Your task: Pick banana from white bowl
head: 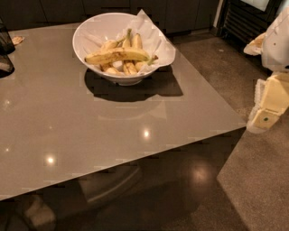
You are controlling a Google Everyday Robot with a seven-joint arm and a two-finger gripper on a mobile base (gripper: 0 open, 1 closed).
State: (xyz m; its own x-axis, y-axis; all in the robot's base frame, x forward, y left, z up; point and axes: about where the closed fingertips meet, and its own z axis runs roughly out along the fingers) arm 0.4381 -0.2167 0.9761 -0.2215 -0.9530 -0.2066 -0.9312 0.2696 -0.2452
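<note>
A wide, glossy grey-beige table (113,135) fills most of the view, and small bright spots of reflected light (146,133) dot its surface. Behind it runs a row of dark cabinet fronts (58,11), with a dark slatted unit (244,20) at the upper right. The floor (216,67) is dark, speckled and polished – one soft glare shows on it under the table's near edge – and looks paler at the lower right.
</note>
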